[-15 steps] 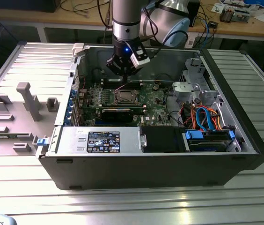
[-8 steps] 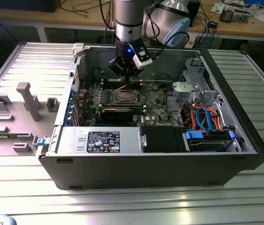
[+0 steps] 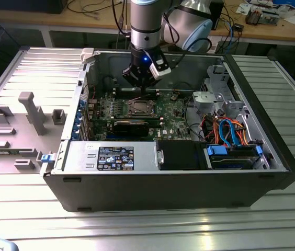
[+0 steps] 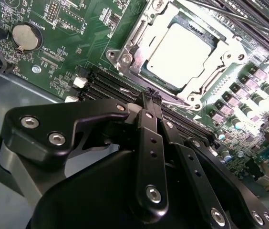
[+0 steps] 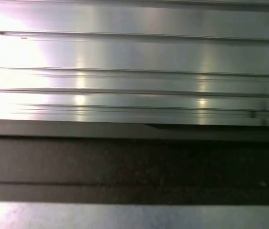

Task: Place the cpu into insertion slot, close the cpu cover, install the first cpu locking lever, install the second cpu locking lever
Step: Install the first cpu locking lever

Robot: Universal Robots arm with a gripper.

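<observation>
Here, in the second wrist view, you have the coin cell (image 4: 24, 37) on the green motherboard (image 4: 67, 52), then your gripper (image 4: 151, 94) with its fingers (image 4: 151, 143) pressed together near the insertion slot (image 4: 147, 73), where the cpu (image 4: 180, 55) sits, the cpu cover (image 4: 135, 47) seemingly lying down around it.

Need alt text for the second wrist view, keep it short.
The black gripper, fingers closed together, hovers close to the cpu, whose silver top lies framed by the metal cpu cover. The green motherboard around them carries a round coin battery.
</observation>
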